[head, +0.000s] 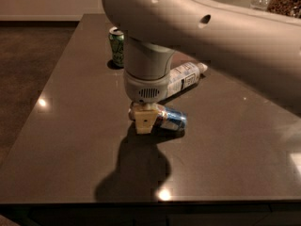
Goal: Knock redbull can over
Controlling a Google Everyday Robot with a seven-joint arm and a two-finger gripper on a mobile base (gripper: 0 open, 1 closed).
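Redbull can (pixel 173 118) half behind lowered gripper (pixel 144 124)

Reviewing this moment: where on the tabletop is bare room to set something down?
Bare: the dark glossy table left of the green drink can and cream pincer, its front band, and its right side past the toppled blue and silver drink can. Crowded: the middle, where pincer, both cans and the clear plastic bottle cluster.
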